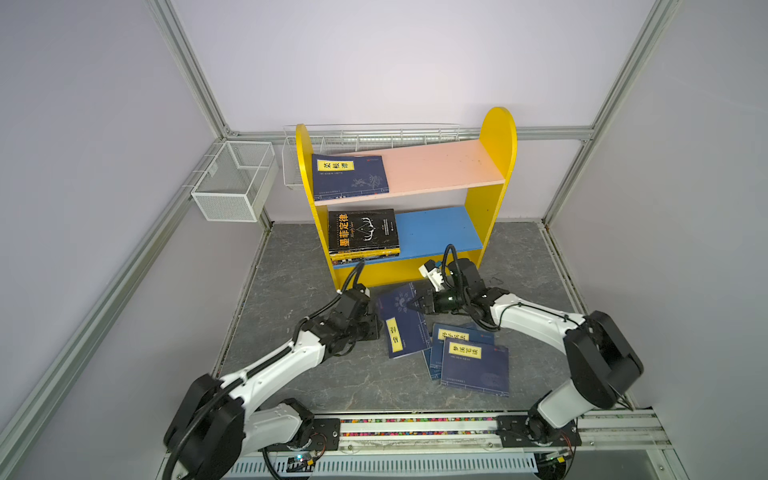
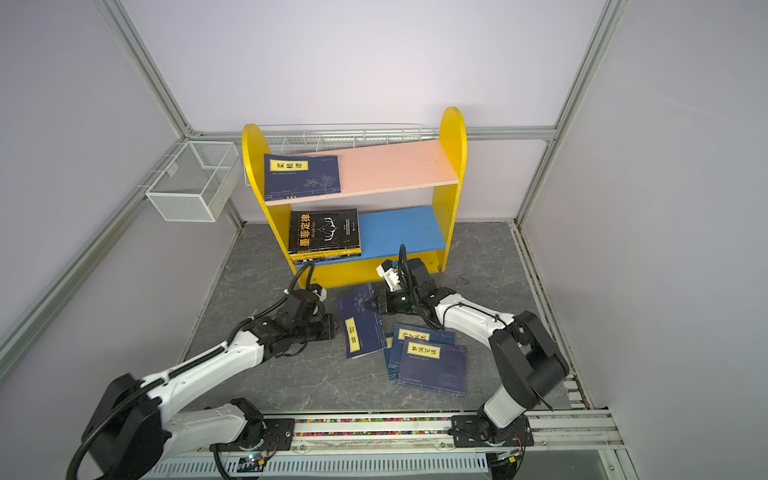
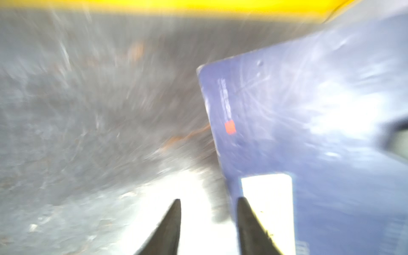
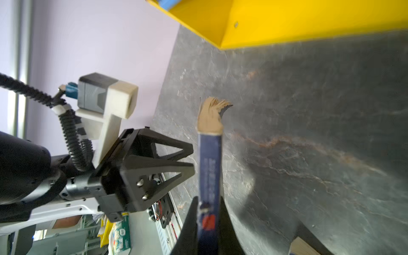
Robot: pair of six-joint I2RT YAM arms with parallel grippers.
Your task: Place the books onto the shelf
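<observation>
Here's the navy paperback with a yellow title label, mid-frame held above the grey stone-look tabletop, just in front of the yellow-sided two-tier shelf. The right gripper is clamped tight on its right edge. The left gripper is half-parted and empty, just beside its left edge.

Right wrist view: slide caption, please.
Right tool clamps a navy book; left tool open alongside, yellow shelf beyond.

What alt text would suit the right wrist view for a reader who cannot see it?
The right gripper is clamped on a navy book, seen edge-on with its pages fanned at the far end. The left gripper stands open close beside the book, over a grey marbled tabletop, with the yellow shelf beyond.
</observation>
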